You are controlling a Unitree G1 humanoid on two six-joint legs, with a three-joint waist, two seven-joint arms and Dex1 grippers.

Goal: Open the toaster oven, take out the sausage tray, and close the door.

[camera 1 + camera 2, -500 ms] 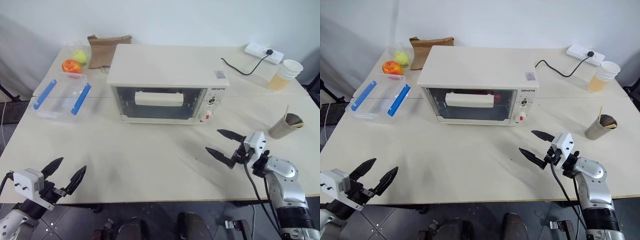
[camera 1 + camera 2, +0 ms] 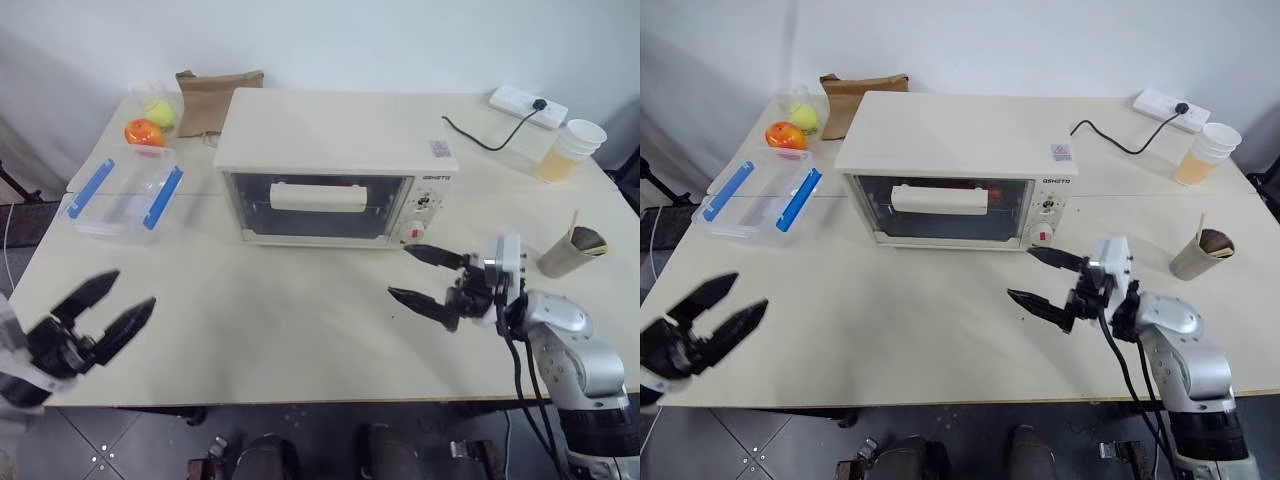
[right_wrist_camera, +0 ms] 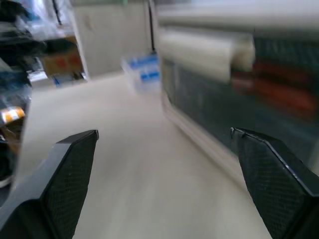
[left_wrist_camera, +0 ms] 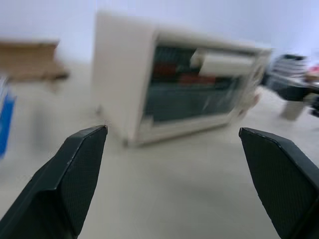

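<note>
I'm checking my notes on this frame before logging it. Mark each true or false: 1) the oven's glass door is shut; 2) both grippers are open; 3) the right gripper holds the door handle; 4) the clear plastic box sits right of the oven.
1) True: the cream-white boxy toaster oven has its glass door shut.
2) True: left gripper and right gripper are open.
3) False: it hovers empty, apart from the oven.
4) False: the clear plastic box with blue clips sits left of it.

A cream table is seen. On it are placed the toaster oven, a clear plastic box with blue clips, a brown paper bag, a white power strip, stacked paper cups and a single cup.
</note>
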